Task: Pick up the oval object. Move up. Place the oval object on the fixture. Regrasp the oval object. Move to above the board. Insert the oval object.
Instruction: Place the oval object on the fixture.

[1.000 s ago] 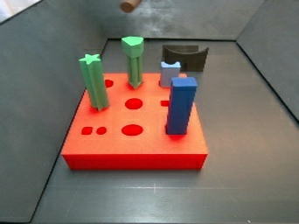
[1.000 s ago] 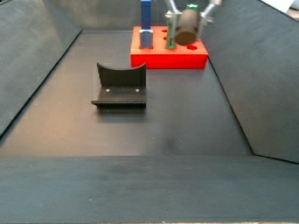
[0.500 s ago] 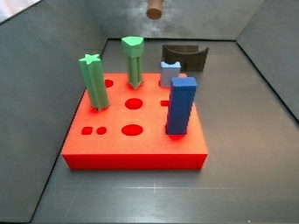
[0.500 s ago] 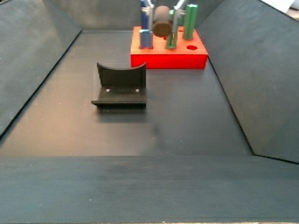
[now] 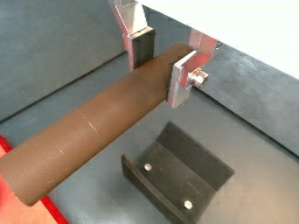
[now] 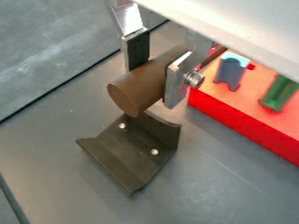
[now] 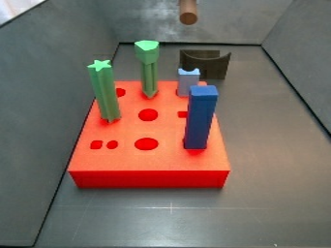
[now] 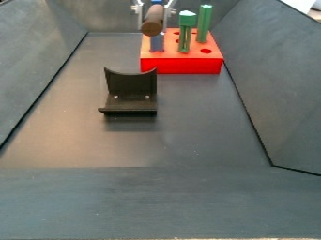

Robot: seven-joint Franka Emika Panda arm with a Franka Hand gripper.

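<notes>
The gripper [image 5: 162, 59] is shut on the oval object [image 5: 100, 131], a long brown peg lying sideways between the silver fingers. It also shows in a wrist view [image 6: 142, 85]. The peg hangs in the air above the fixture [image 6: 131, 150], a dark block with a U-shaped notch, and does not touch it. In a side view the peg [image 7: 188, 12] is high above the fixture [image 7: 204, 64], behind the red board [image 7: 149, 140]. In a side view the peg [image 8: 152, 19] is up beside the board [image 8: 182, 60], beyond the fixture [image 8: 128, 92].
A green star-topped peg, a green triangle-topped peg and a blue square peg [image 7: 200, 116] stand in the board. Grey sloping walls [image 8: 38, 75] enclose the dark floor. The board's red edge [image 6: 246, 127] lies close beside the fixture.
The gripper has carried the brown peg sideways from over the board to above the fixture. The pegs in the board and the fixture have not moved.
</notes>
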